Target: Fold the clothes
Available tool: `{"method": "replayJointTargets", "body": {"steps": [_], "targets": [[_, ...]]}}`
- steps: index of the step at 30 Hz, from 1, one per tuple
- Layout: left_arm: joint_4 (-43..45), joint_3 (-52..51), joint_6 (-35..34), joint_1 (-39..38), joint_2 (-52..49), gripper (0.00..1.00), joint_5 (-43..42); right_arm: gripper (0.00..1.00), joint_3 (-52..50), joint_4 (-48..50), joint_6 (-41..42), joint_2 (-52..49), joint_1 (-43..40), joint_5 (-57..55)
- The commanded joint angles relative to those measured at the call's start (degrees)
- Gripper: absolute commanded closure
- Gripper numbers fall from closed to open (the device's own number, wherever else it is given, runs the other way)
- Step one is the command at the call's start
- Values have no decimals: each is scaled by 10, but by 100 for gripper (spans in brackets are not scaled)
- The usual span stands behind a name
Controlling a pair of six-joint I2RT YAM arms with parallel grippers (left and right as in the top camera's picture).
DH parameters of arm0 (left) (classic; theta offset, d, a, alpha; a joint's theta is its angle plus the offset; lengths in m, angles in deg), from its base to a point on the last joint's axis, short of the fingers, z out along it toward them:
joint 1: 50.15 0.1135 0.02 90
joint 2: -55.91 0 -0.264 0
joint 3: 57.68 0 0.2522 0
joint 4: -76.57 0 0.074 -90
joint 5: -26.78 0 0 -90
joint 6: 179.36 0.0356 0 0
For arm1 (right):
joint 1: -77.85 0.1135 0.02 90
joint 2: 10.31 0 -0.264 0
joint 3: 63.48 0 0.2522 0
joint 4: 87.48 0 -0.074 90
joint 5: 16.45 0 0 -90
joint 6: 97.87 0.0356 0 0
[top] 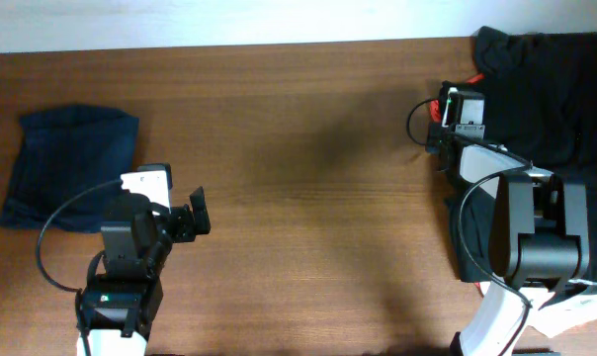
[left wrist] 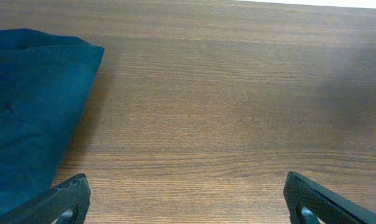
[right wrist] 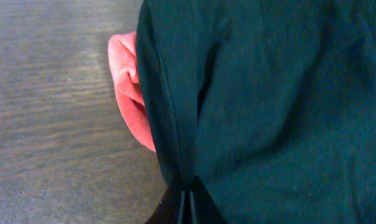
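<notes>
Brown wood-grain table (top: 308, 148) carries a heap of limp black clothes (top: 546, 89) stretched along its right edge, a red cloth piece (right wrist: 129, 87) poking leftward from beneath. The right gripper (right wrist: 187, 208) pinches a fold of that heap, jaws together. Far left of the heap, a folded dark navy garment (top: 69, 166) runs far-to-near, the left gripper (top: 198, 211) beside it, jaws wide.

Folded navy garment (top: 71, 168) lies left; black pile (top: 546, 89) covers red piece (right wrist: 129, 93) right.
</notes>
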Motion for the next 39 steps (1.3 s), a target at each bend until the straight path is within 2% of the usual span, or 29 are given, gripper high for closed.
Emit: {"method": "replayJointTargets", "body": {"steps": [1, 2, 5, 11, 16, 18, 21, 24, 29, 31, 33, 34, 37, 39], "targets": [[0, 14, 9, 1, 1, 1, -7, 96, 29, -26, 3, 89, -1, -6], [0, 14, 9, 1, 1, 1, -7, 96, 54, -59, 3, 143, -9, -5], [0, 14, 9, 1, 1, 1, -7, 96, 83, -117, -4, 223, -21, -6], [0, 14, 9, 1, 1, 1, -7, 96, 84, -194, -22, 301, -27, -5], [0, 14, 9, 1, 1, 1, -7, 96, 121, -257, -23, 416, -27, 0], [0, 14, 9, 1, 1, 1, -7, 96, 162, -325, -23, 441, -18, 96], [2, 14, 9, 1, 1, 1, -7, 96, 213, -319, -18, 443, 16, 133], [2, 14, 9, 1, 1, 1, -7, 96, 225, -242, 5, 438, 85, 133], [2, 14, 9, 1, 1, 1, -7, 91, 225, -186, 99, 334, 193, 133], [2, 14, 9, 1, 1, 1, -7, 77, 225, -184, 104, 276, 215, 134], [2, 14, 9, 1, 1, 1, -7, 20, 225, -237, 101, 219, 225, 137], [2, 14, 9, 1, 1, 1, -7, 1, 225, -268, 91, 204, 224, 137], [2, 14, 9, 1, 1, 1, -14, 1, 225, -373, 89, 192, 201, 83], [2, 14, 9, 1, 1, 1, -58, 1, 225, -449, 89, 205, 168, 68]]}}
